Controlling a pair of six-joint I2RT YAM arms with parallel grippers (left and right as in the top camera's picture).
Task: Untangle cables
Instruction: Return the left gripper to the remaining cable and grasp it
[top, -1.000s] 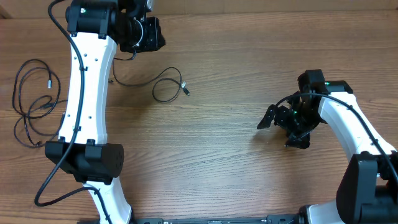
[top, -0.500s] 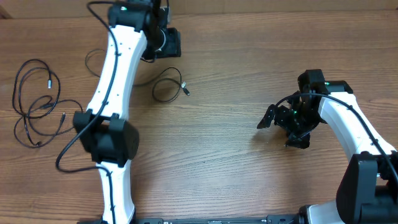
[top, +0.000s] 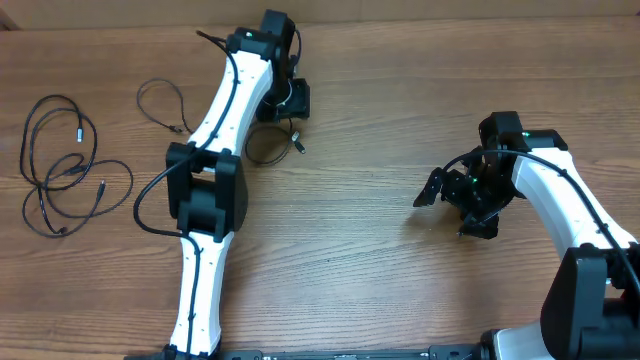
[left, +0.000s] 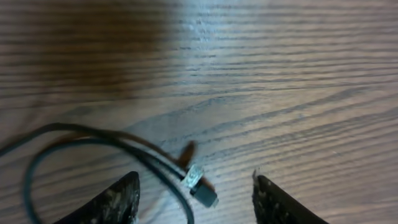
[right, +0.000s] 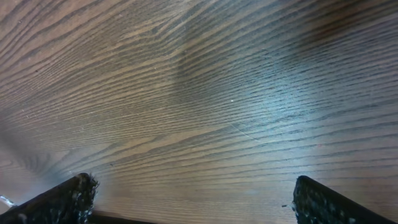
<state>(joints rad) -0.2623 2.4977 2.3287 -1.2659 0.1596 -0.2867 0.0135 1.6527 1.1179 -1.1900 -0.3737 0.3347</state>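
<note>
A bundle of thin black cables (top: 62, 172) lies looped at the table's left edge. A separate thin black cable (top: 160, 100) runs under my left arm to a small loop with a plug end (top: 297, 143). My left gripper (top: 290, 103) is open just behind that plug. In the left wrist view the plug (left: 202, 186) and the loop (left: 74, 138) lie between and ahead of the open fingers (left: 198, 202). My right gripper (top: 452, 208) is open and empty at the right, far from the cables. The right wrist view shows only wood between its fingers (right: 199, 199).
The wooden table (top: 380, 260) fills the view. My left arm's white links (top: 205, 190) stretch from the front edge to the back, over the separate cable's middle. A thick black arm wire (top: 150, 195) loops beside its elbow.
My left arm has swung right and its gripper has come forward, from the back left to just over the loose cable's plug end. The cables and the right arm have not moved.
</note>
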